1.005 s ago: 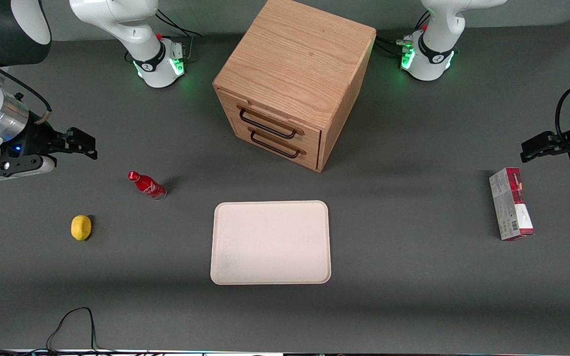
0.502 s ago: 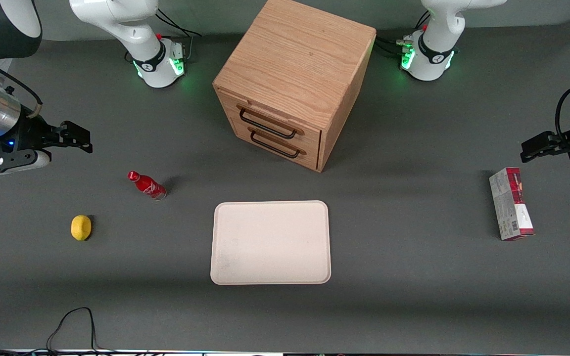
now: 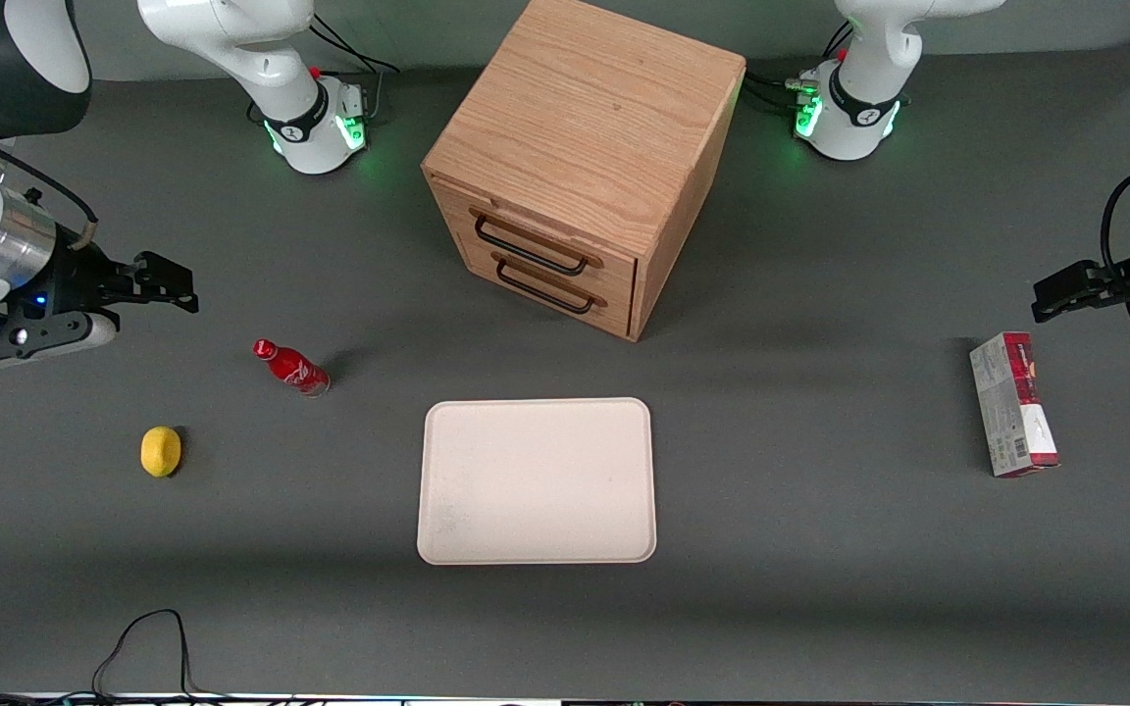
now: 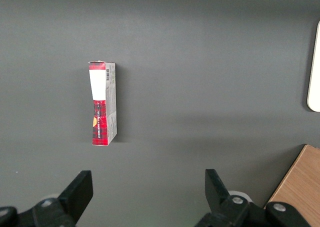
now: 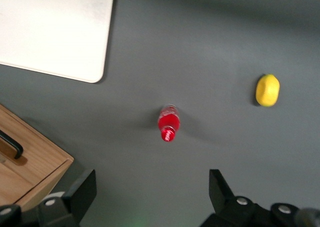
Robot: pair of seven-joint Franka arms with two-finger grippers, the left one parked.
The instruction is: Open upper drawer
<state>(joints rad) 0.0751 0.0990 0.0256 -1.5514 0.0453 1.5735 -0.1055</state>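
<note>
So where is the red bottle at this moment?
In the front view the red bottle stands on the table toward the working arm's end, between the lemon and the cabinet, with the open pincer hovering above the table nearby.

A robot lab: arm bases [image 3: 315,127] bolted to a grey table [image 3: 820,549].

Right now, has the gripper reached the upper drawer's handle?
No. In the front view the gripper hangs open over bare table toward the working arm's end, well apart from the shut upper drawer and its black handle.
</note>
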